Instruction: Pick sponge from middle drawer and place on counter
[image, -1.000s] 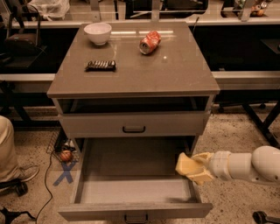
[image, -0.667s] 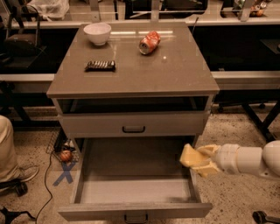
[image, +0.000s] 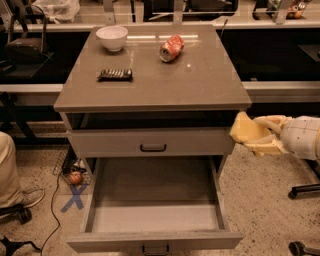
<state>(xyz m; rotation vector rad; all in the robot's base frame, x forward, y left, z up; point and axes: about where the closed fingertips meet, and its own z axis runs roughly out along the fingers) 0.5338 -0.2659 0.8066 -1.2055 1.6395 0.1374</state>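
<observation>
My gripper (image: 256, 135) reaches in from the right, level with the shallow drawer front and just right of the cabinet. It is shut on the pale-yellow sponge (image: 246, 131), held in the air outside the drawer. The middle drawer (image: 155, 217) is pulled wide open below, its grey floor bare, its dark handle (image: 155, 247) at the bottom edge. The glossy grey-brown counter (image: 190, 82) tops the cabinet, above and left of the sponge.
On the counter stand a white bowl (image: 112, 37), a crushed orange-red can (image: 171, 48) and a dark flat packet (image: 115, 74). The shallow drawer front with black handle (image: 153, 147) is closed. A person's leg (image: 10, 170) is at the left; chair wheels (image: 300, 192) at the right.
My gripper has lifted the sponge up and out of the open drawer, moving right and upward to beside the cabinet's upper drawer front.
</observation>
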